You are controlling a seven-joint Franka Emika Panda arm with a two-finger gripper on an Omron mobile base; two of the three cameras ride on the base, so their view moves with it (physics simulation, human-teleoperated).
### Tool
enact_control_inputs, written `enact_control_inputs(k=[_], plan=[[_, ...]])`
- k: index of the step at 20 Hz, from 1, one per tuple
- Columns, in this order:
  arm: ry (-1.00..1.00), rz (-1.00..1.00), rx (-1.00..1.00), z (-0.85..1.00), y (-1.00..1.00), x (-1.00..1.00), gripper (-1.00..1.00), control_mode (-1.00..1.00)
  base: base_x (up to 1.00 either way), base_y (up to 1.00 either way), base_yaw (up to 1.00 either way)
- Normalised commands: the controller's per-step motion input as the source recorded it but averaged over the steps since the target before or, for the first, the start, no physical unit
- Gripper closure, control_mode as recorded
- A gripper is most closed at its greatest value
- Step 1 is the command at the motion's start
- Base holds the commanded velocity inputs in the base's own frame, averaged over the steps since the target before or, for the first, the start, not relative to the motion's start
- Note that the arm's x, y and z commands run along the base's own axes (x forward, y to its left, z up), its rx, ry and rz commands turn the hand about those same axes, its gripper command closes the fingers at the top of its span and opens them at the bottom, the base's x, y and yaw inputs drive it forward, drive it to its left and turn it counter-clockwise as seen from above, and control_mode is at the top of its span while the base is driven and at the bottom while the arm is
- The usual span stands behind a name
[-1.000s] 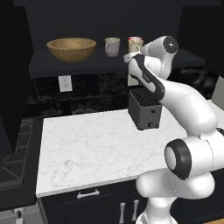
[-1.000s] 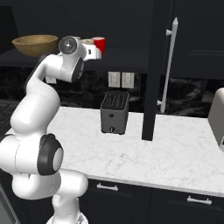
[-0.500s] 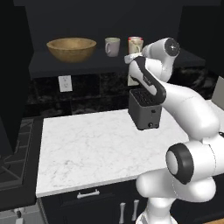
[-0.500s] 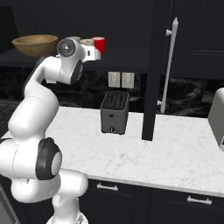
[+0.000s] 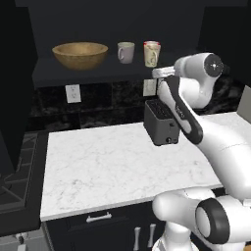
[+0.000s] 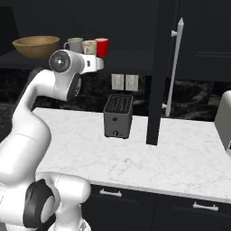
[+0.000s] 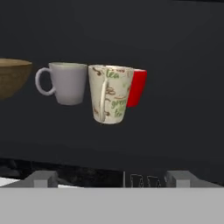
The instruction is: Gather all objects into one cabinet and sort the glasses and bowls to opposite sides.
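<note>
Pincer (image 7: 112,178) spread wide, holding nothing, facing the cabinet (image 5: 39,34) shelf | wooden bowl (image 5: 80,55) far left; grey mug (image 7: 66,82), patterned mug, red mug (image 7: 138,87) clustered right | I judge patterned mug placed opposite the bowl as the sort requires.

Blk toaster (image 5: 161,122) – marble counter (image 5: 98,166)
</note>
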Motion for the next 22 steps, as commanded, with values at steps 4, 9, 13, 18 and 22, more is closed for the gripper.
enact_control_inputs(k=[4, 9, 13, 18, 22], plan=[[-0.07, -0.07, 0.00, 0.00, -0.28, -1.00, -1.00, -1.00, 0.00, 0.00, 0.00], [-0.15, -0.08, 0.00, 0.04, -0.29, -1.00, -1.00, -1.00, 0.00, 0.00, 0.00], [-0.18, -0.07, 0.00, 0.06, -0.27, -1.00, -1.00, -1.00, 0.00, 0.00, 0.00], [-0.21, -0.06, 0.00, 0.04, -0.29, -1.00, -1.00, -1.00, 0.00, 0.00, 0.00], [-0.21, -0.04, 0.00, 0.00, -0.26, -1.00, -1.00, -1.00, 0.00, 0.00, 0.00]])
